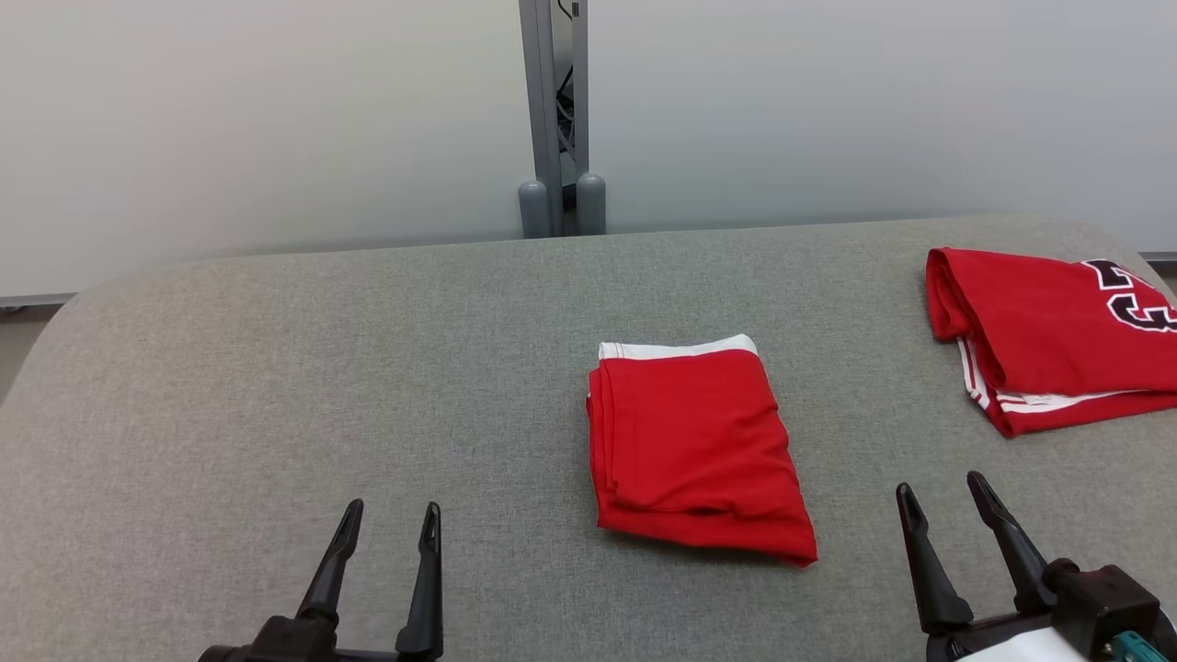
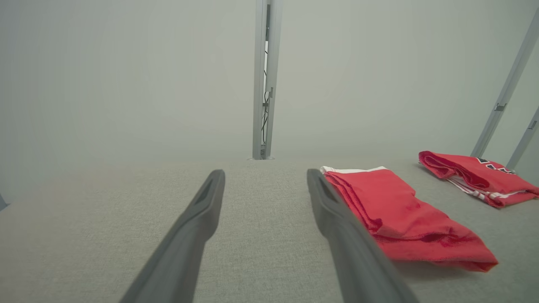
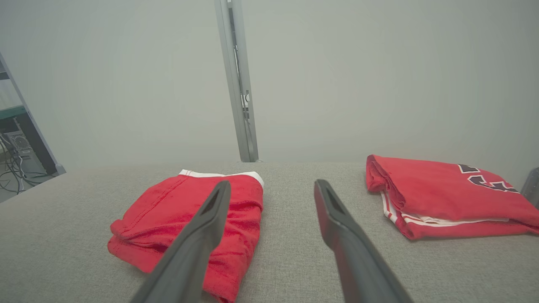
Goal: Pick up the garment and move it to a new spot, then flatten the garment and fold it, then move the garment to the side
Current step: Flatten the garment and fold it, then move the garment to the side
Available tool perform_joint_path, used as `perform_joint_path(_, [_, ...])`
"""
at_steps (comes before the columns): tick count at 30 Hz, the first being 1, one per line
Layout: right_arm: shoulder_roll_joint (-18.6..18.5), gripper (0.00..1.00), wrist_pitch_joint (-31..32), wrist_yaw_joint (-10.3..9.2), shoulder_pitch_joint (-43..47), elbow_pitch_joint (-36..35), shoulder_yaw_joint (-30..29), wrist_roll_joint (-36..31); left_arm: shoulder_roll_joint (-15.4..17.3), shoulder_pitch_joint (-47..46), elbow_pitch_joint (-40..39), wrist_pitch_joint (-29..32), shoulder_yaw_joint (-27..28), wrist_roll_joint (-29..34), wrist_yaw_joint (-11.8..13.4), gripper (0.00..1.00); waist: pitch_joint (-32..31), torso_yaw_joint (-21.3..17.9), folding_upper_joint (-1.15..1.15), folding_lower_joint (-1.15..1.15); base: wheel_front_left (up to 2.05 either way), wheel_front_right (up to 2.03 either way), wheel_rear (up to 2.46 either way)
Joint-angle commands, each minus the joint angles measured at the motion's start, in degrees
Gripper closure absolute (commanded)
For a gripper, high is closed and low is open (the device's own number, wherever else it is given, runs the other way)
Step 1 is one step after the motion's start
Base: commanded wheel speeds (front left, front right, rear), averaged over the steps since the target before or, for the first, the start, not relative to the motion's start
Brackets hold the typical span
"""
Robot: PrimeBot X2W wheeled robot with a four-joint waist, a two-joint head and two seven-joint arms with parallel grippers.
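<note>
Nearest: left gripper and right gripper, both spread wide, empty, touching nothing, poised over grey padded table. Folded red garment flat mid-table, between them. Second folded red jersey far right, well apart.

Bare bench at left and front; folded red garment at centre, red jersey far right, open gap between.
</note>
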Motion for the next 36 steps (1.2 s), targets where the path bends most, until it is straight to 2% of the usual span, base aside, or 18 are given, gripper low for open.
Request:
perform_joint_path(1, [-0.08,0.0,-0.29,0.0,0.38,-0.16,-0.18,-0.31,0.26,0.38,0.14,-0.23,0.47,0.25,-0.22,0.0,-0.09,0.03,0.0,0.0,0.0,0.0,0.0])
perform_joint_path(11, [0.57,0.0,-0.3,0.0,0.64,0.34,-0.23,-0.4,0.15,0.97,0.41,-0.23,1.65,0.32,-1.49,0.0,-0.29,0.42,0.0,0.0,0.0,0.0,0.0])
perform_joint_path(20, [1.0,0.0,-0.3,0.0,0.27,0.81,0.03,-0.32,0.14,0.46,0.66,-0.23,1.25,-0.02,-1.59,0.0,0.1,0.46,0.0,0.0,0.0,0.0,0.0])
perform_joint_path(26, [0.45,0.0,-0.29,0.0,-2.79,5.64,1.9,2.46,0.15,-0.42,0.83,-0.23,0.81,0.3,-1.7,0.0,0.95,1.09,0.0,0.0,0.0,0.0,0.0])
perform_joint_path(30, [0.8,0.0,-0.29,0.0,-7.3,11.93,2.46,8.99,0.15,-1.4,1.17,-0.23,-0.45,0.39,-2.23,0.0,2.16,2.37,0.0,0.0,0.0,0.0,0.0])
perform_joint_path(34, [0.31,0.0,1.69,0.0,-13.4,19.16,4.89,21.33,0.13,-2.69,0.97,-0.23,-1.3,0.35,-2.67,0.0,4.01,3.85,0.0,0.0,0.0,0.0,0.0])
perform_joint_path(35, [0.31,0.0,1.69,0.0,-13.4,19.16,4.89,21.33,0.13,-2.69,0.97,-0.23,-1.3,0.35,-2.67,0.0,4.01,3.85,0.0,0.0,0.0,0.0,0.0])
perform_joint_path(36, [-0.42,0.0,2.54,0.0,-14.85,20.39,5.52,24.46,0.16,-2.91,0.9,-0.23,-1.48,0.4,-2.72,0.0,4.51,4.25,0.0,0.0,0.0,0.0,0.0])
